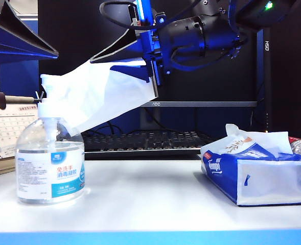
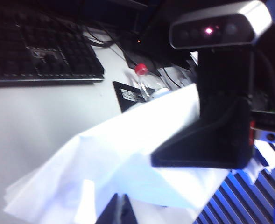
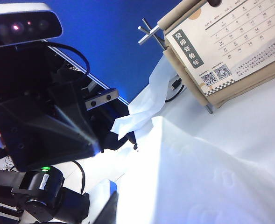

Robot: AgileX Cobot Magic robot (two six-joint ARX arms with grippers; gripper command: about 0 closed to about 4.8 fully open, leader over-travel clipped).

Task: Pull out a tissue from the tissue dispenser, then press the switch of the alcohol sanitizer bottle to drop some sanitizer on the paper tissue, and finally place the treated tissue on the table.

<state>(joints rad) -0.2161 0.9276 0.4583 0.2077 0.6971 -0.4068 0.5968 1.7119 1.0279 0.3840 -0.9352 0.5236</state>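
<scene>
The tissue (image 1: 101,94), a thin white creased sheet, hangs stretched in the air, its low end just behind the switch (image 1: 48,104) of the alcohol sanitizer bottle (image 1: 49,166). That clear bottle stands upright on the white table (image 1: 150,204). Well apart from it lies the blue-and-white tissue dispenser (image 1: 260,171).

Black arm (image 1: 201,33), black claw plates, green LED (image 1: 268,5).

The white table (image 1: 150,199) has a bright blue front edge. The alcohol sanitizer bottle (image 1: 50,166) stands near its left end, the tissue dispenser (image 1: 257,171) at the right end, a black keyboard (image 1: 145,140) along the back.
</scene>
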